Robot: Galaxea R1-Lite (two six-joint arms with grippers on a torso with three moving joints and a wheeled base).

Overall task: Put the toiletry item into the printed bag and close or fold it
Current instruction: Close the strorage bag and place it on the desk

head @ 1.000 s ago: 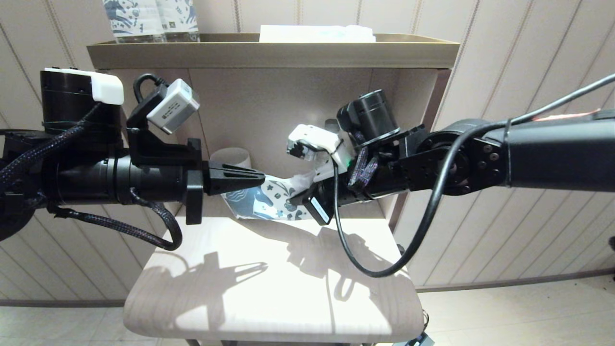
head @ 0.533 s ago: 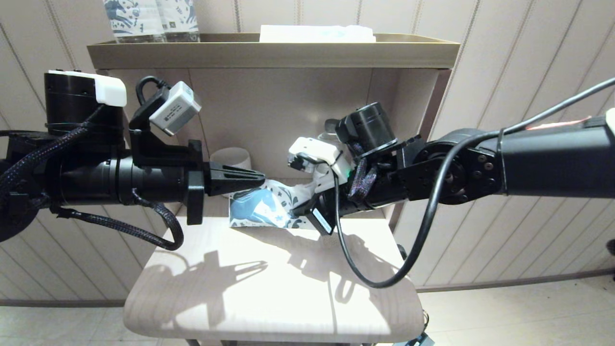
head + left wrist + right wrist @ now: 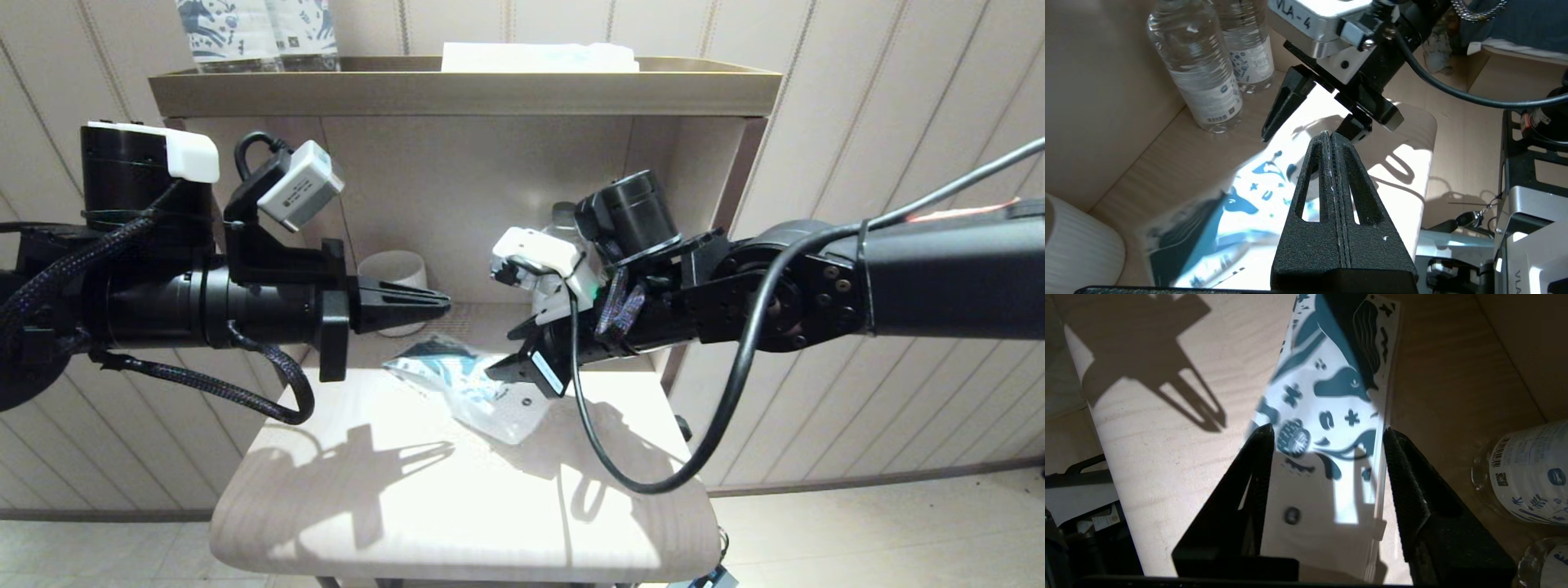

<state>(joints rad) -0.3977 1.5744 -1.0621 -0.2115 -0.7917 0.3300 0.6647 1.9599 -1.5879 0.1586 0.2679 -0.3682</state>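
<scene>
The printed bag (image 3: pixel 469 390), white with a dark blue horse and squiggles, lies loose on the pale table below both grippers. It also shows in the left wrist view (image 3: pixel 1249 196) and the right wrist view (image 3: pixel 1331 396). My right gripper (image 3: pixel 506 353) hovers just over the bag's right end, open, its fingers (image 3: pixel 1261 457) straddling the bag without pinching it. At the left, my left gripper (image 3: pixel 445 304) is shut with nothing in it, above the bag's left end (image 3: pixel 1329 136). The toiletry item is hidden from every view.
Clear water bottles (image 3: pixel 1200 69) stand at the back of the shelf, and a white ribbed cup (image 3: pixel 392 269) is behind the left gripper. The top shelf (image 3: pixel 457 90) carries more bottles (image 3: pixel 253 33) and a flat white packet (image 3: pixel 539 57). The table (image 3: pixel 457 506) ends at a rounded front edge.
My right gripper has opened and let go of the printed bag, which has dropped from between the grippers onto the table. The left gripper has stayed shut and barely moved.
</scene>
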